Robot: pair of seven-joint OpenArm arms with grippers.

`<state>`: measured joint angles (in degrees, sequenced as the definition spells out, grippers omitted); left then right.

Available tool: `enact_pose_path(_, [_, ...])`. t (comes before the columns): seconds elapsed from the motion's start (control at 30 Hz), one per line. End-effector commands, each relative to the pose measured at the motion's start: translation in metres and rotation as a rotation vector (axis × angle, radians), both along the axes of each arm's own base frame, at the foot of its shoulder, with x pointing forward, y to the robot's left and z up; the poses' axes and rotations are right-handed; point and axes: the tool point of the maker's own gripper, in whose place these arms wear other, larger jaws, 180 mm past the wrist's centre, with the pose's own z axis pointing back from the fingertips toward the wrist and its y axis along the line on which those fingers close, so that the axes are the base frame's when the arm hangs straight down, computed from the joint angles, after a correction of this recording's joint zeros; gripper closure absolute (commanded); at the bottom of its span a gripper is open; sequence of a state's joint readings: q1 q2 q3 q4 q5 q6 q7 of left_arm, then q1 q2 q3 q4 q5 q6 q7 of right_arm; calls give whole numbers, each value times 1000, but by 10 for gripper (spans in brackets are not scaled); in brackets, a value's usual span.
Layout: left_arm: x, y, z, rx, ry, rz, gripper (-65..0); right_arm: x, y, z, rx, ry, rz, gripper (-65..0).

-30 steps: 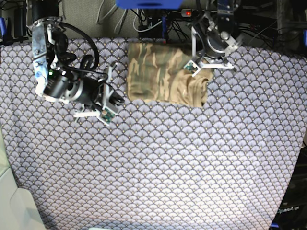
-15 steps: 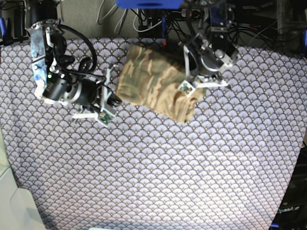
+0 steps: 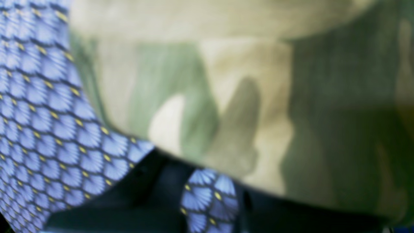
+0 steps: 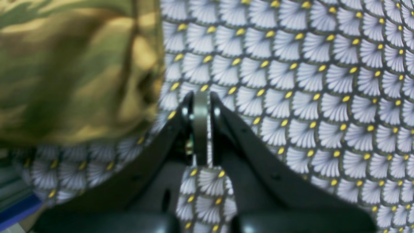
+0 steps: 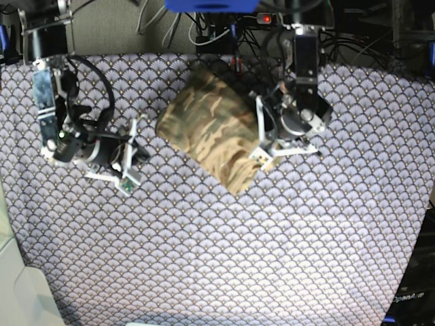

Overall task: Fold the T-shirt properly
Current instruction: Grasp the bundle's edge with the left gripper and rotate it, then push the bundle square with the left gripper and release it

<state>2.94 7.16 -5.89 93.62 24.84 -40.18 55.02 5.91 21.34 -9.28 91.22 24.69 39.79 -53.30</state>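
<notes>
The camouflage T-shirt [image 5: 212,129] lies folded into a compact rectangle, turned diagonally on the table cloth. My left gripper [image 5: 262,149] is at its right edge, shut on the fabric. In the left wrist view the blurred T-shirt [image 3: 245,97] fills most of the frame and covers the fingertips of the left gripper [image 3: 210,166]. My right gripper [image 5: 132,157] is shut and empty, apart from the shirt to its right. In the right wrist view the right gripper [image 4: 200,98] has its jaws together above the cloth, with the T-shirt [image 4: 71,68] at the upper left.
The purple-grey fan-scale table cloth [image 5: 224,244] covers the table. Cables and dark equipment [image 5: 224,27] line the back edge. A pale surface [image 5: 13,285] borders the front left corner.
My left gripper has dragged the T-shirt forward and to the left, turning it from square to diagonal. My right gripper has moved left, away from the shirt.
</notes>
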Motion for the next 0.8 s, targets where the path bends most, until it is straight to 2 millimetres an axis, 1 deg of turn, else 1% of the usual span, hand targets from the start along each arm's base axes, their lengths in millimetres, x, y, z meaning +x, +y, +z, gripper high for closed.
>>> enact_pose_path(0.0, [14, -7, 12, -28, -48, -3, 0, 9, -5, 7, 14, -29, 0, 0])
enact_pose_path(0.1, [23, -14, 14, -43, -51, -6, 0, 14, -12, -5, 45, -8, -34, 0])
enact_pose_path(0.2, [30, -17, 13, -50, -47, -11, 0, 12, -15, -17, 64, 20, -56, 0])
enact_pose_path(0.27, [35, -20, 13, -55, -44, -14, 0, 7, -14, -20, 70, 27, -56, 0])
enact_pose_path(0.33, [42, -23, 14, -62, -47, -19, 0, -4, -9, -24, 77, 40, -48, 0])
enact_pose_path(0.43, [50, -25, 14, -67, -49, -25, 0, -19, 9, -23, 106, 41, -24, 0])
enact_pose_path(0.53, [61, -27, 15, -68, -48, -31, 0, -34, 22, -21, 127, 42, -4, 0])
enact_pose_path(0.63, [68, -31, 12, -74, -33, -40, 0, -49, 32, -23, 149, 56, 7, 0])
enact_pose_path(0.7, [71, -37, 10, -103, -21, -45, 0, -58, 41, -25, 169, 68, 9, 0])
enact_pose_path(0.77, [76, -50, 14, -181, -32, -53, 0, -66, 45, -26, 179, 79, 11, 0])
